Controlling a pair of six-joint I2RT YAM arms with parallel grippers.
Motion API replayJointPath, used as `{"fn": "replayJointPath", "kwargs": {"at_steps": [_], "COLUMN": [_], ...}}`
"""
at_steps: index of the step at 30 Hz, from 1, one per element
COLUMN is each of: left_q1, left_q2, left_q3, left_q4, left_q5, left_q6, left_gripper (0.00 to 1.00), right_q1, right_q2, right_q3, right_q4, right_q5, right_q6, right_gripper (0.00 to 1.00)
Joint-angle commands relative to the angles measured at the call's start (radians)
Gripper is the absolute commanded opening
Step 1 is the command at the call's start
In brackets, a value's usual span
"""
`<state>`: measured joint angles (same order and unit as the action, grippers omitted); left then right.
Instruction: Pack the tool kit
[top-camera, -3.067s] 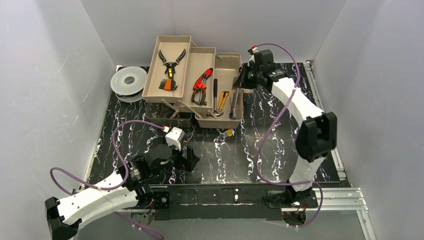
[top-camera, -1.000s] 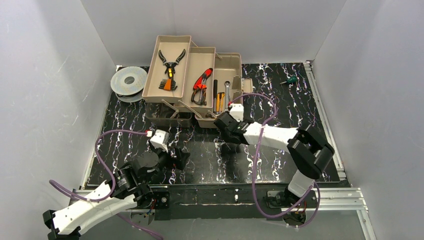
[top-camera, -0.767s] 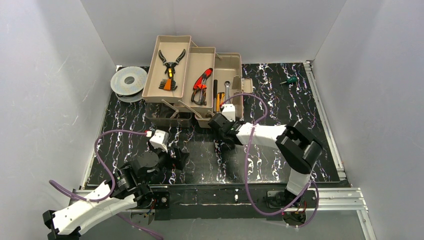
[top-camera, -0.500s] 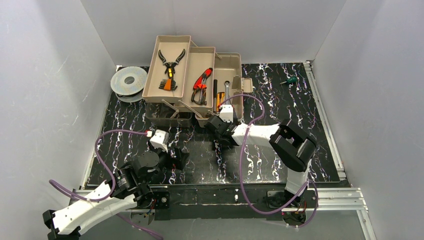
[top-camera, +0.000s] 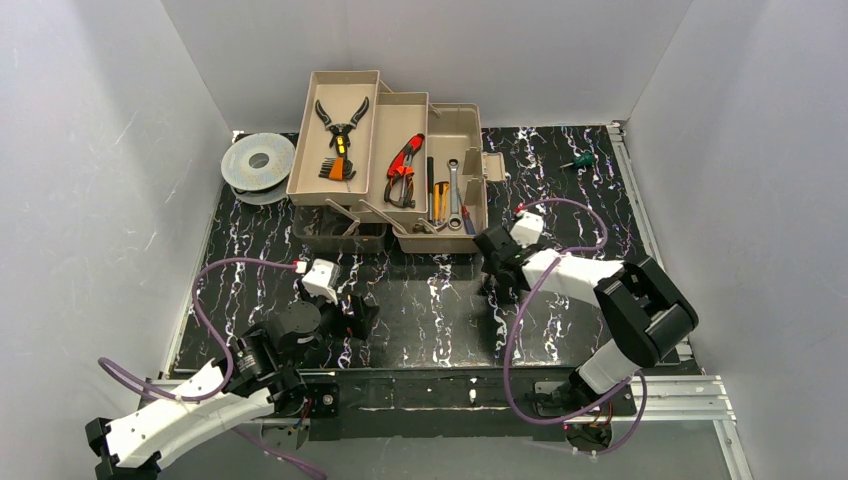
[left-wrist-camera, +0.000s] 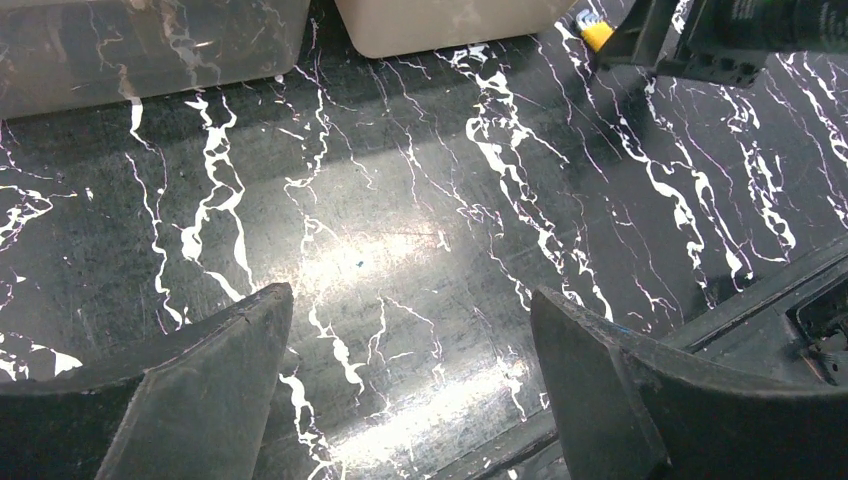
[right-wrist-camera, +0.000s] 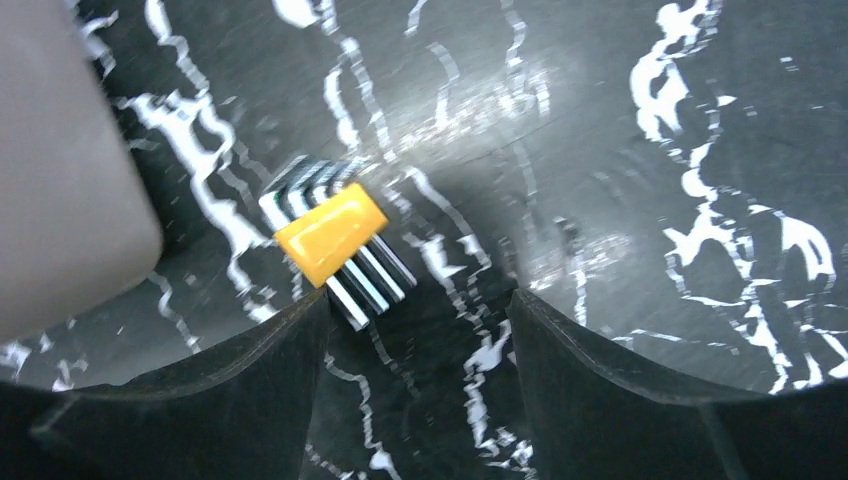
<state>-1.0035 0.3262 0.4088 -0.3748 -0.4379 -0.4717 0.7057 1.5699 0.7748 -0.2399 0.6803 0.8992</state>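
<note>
One tan toolbox (top-camera: 440, 243) stands open, with red pliers (top-camera: 403, 170) in a fold-out tray (top-camera: 408, 115) and a wrench (top-camera: 454, 190) in its base. Just off the toolbox's front right corner, the right gripper (right-wrist-camera: 415, 300) has its fingers spread and empty, a small yellow-and-striped block (right-wrist-camera: 332, 232) lying just ahead of them. Well in front of the toolbox, the left gripper (left-wrist-camera: 410, 300) is likewise spread and empty.

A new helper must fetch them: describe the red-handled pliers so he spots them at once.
Find the open tan toolbox at the back of the black marbled mat, with three compartments side by side. The red-handled pliers lie alone in the middle tray. Its neighbours are black pliers in the left tray and slim straight tools in the right compartment.
</note>
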Motion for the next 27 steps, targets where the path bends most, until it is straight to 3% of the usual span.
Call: {"fn": "replayJointPath", "kwargs": {"at_steps": [1, 5, 16, 21, 27], "left_q1": [0.003, 0.003, 0.003, 0.003, 0.003], "left_q2": [0.011, -0.016, -0.05, -0.063, -0.064], "left_q3": [0.019, 0.022, 0.07, 0.094, 0.174], "left_q4": [-0.001, -0.027, -0.104, -0.142, -0.266], "left_q5": [-0.02, -0.033, -0.106, -0.186, -0.336], "left_q6": [0.003, -0.005, -0.007, -0.039, -0.149], "left_gripper": [0.88, 0.89, 0.9, 0.92, 0.98], "right_q1": [-0.092, -0.195, -0.201, -0.201, -0.201], "right_q2": [-0.057, -0.136, -0.326, -0.262, -0.03], "right_q3": [-0.037, -0.029, 0.135, 0.281, 0.52], "right_q4": [-0.033, -0.026, 0.013, -0.043, -0.218], "right_q5": [-0.082, -0.216, -0.465, -0.523, -0.506], "right_q6": [0.001, -0.051, -0.297, -0.337, -0.362], "right_gripper": [0.74, 0.74, 0.71, 0.72, 0.66]}}
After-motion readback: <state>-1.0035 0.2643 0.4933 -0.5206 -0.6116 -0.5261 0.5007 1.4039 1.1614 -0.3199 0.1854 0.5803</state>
